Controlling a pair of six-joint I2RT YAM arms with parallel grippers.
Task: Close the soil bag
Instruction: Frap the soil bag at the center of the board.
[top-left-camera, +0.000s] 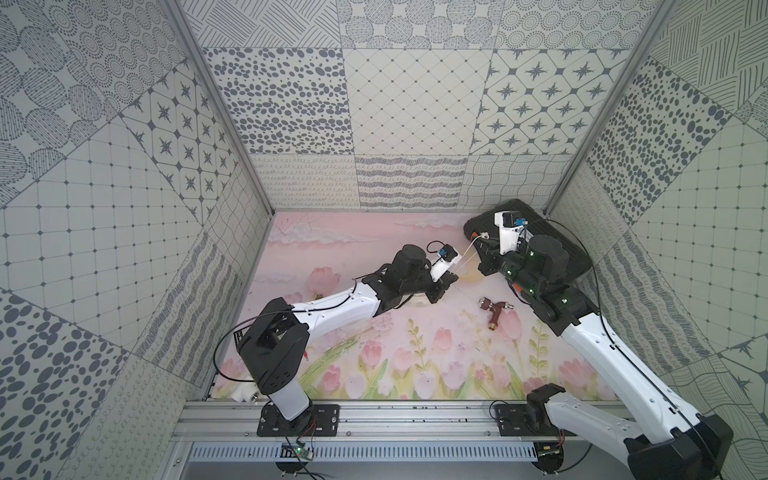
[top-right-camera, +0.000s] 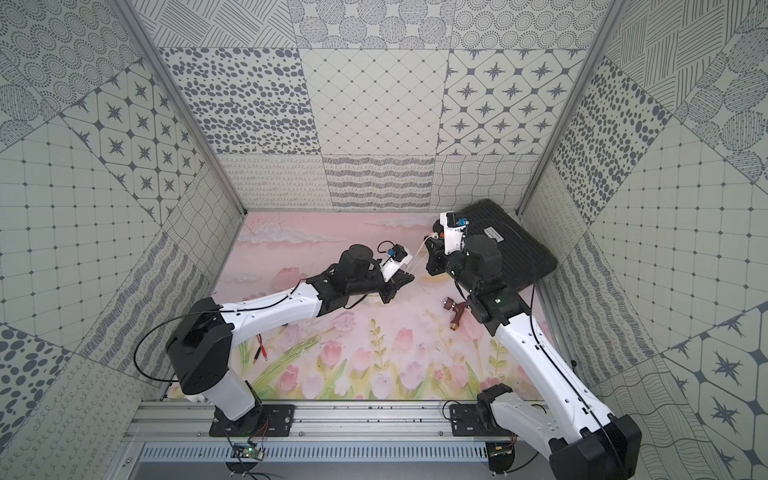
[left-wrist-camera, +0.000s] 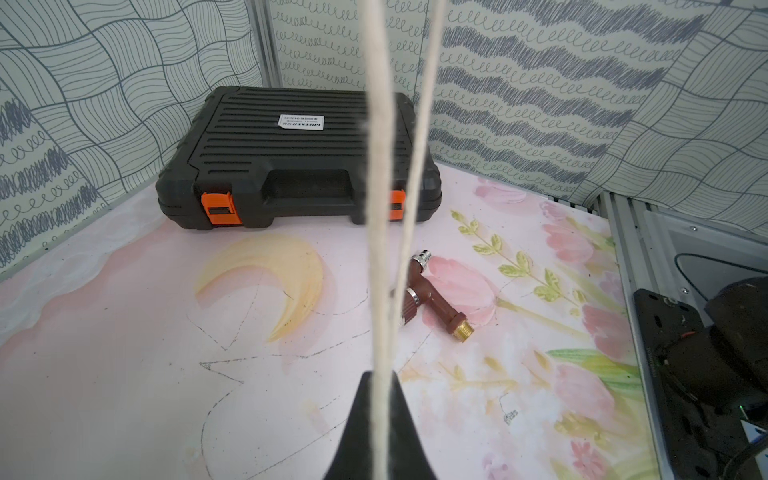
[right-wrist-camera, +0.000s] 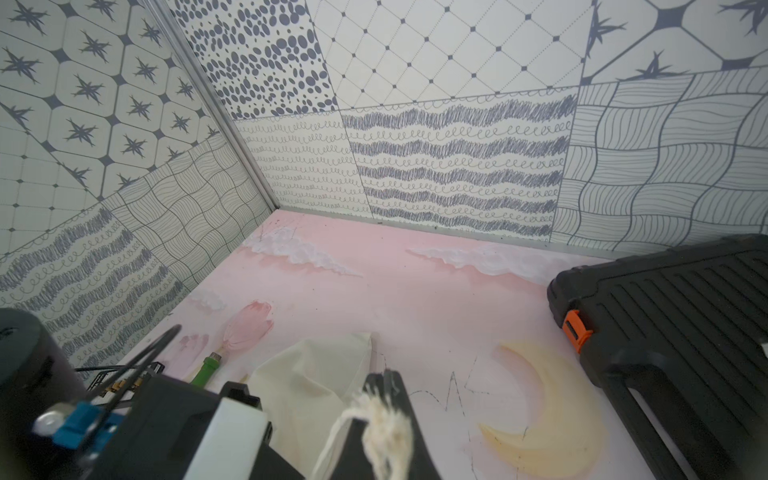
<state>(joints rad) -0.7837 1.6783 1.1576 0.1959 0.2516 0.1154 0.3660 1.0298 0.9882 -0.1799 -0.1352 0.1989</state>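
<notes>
Two end effectors are engaged, and I read both as closed. The left end effector (left-wrist-camera: 380, 384) has its jaws together, clamped on two strands of the white cords (left-wrist-camera: 380, 208), which rise from between its tips. The right end effector (right-wrist-camera: 384, 388) is clamped on the frayed, knotted end of the cords. In both top views the cords run taut and straight from the left end effector (top-left-camera: 455, 274) to the right end effector (top-left-camera: 483, 240), which sits farther back.

The soil bag (right-wrist-camera: 316, 374) lies slack on the pink flowered counter (top-left-camera: 353, 266). From above it is mostly hidden under the left wrist, and I see only a pale edge of it.

A black case (top-left-camera: 552, 241) occupies the back right corner, behind the right arm. A brown tap fitting (top-left-camera: 494, 313) lies on the counter near the right arm, apart from the soil bag.
</notes>
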